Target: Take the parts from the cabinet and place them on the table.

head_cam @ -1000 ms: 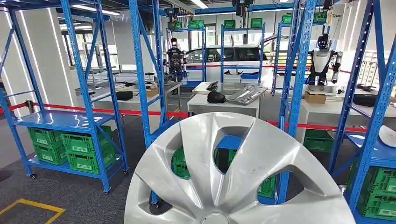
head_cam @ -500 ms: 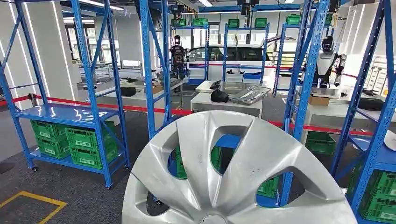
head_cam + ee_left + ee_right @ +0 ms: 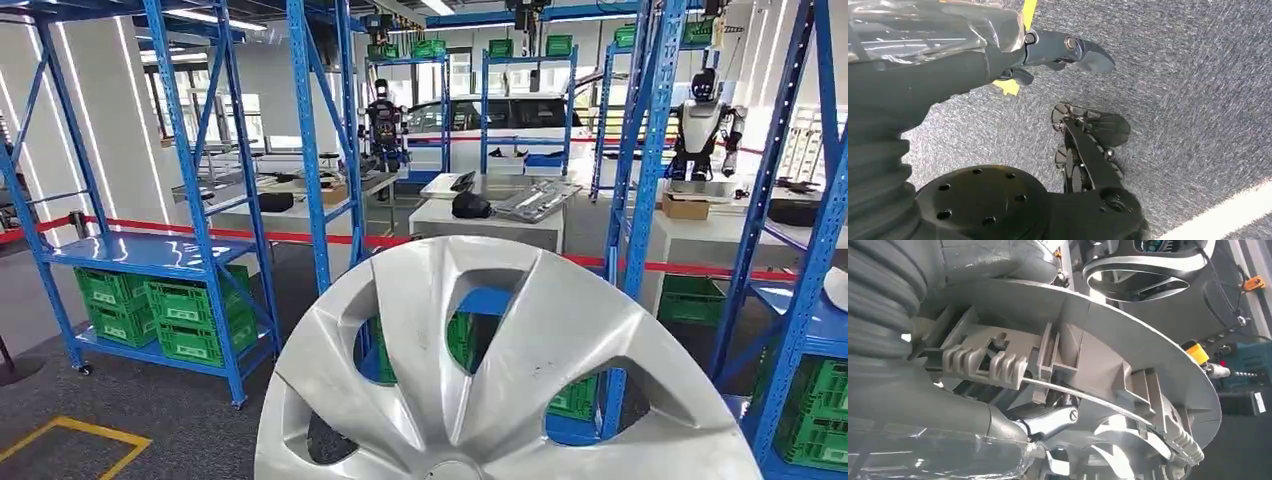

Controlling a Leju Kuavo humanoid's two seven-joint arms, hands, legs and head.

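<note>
A large silver hubcap (image 3: 500,370) stands on edge close in front of me, low in the head view, with its lower edge cut off by the frame. In the right wrist view my right hand (image 3: 963,410) grips the hubcap's ribbed grey back (image 3: 1118,340), with the thumb on one side and a silver-grey finger (image 3: 1048,421) hooked behind the rim. My left hand (image 3: 1013,50) hangs over the grey carpet and holds nothing, its dark finger (image 3: 1083,49) stretched out. A second silver part (image 3: 835,288) lies on the blue shelf at the far right.
Blue racks (image 3: 190,180) with green crates (image 3: 190,310) stand left, centre and right. Behind red barrier tape (image 3: 300,238) are white tables (image 3: 487,222) carrying parts, two other robots and a white car. A yellow floor marking (image 3: 70,445) lies at the lower left.
The whole picture has shifted a little, so the camera has moved. The hubcap stays held in front of me, a bit higher in the picture.
</note>
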